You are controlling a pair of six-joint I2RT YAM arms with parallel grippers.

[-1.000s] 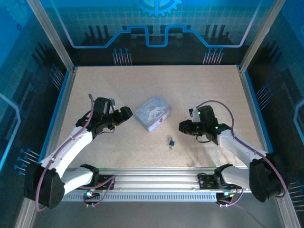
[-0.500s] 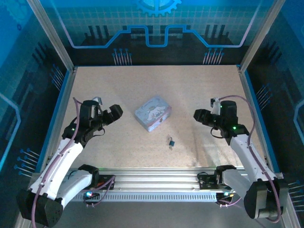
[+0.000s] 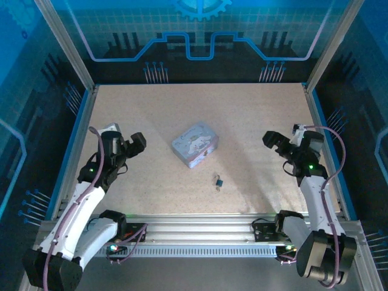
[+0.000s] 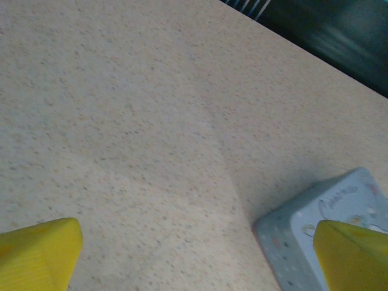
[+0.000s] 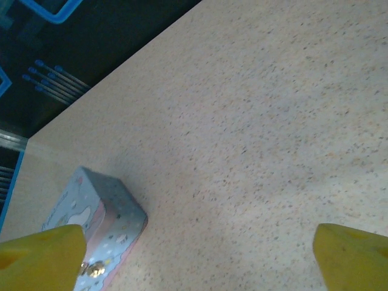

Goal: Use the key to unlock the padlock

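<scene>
- The speckled beige table (image 3: pixel 254 109) is bounded by blue rails along its left and right edges and by an aluminium rail along the near edge. The strip along the far edge is bare.
- A silver-grey rectangular tin (image 3: pixel 194 144) with a pale cartoon print sits askew at the middle of the table, with open surface on every side of it.
- The tiny dark padlock (image 3: pixel 219 180) lies flat toward the near edge, a little nearer than the tin's near right corner and apart from it.
- The left gripper (image 4: pixel 195 257) hangs near the left edge with its yellow-tipped jaws spread wide and nothing between them.
- The right gripper (image 5: pixel 197 257) hangs near the right edge, its jaws equally wide and empty. Both grippers are well apart from the padlock.
- In the left wrist view a cursive word runs across the tin's lid. A yellow fingertip (image 4: pixel 354 254) cuts it off, and it cannot be read.
- In the right wrist view a small gold clasp (image 5: pixel 91 270) shows on the tin's side, partly behind a fingertip.
- The key cannot be told apart from the padlock, as both are too small in the top view.
</scene>
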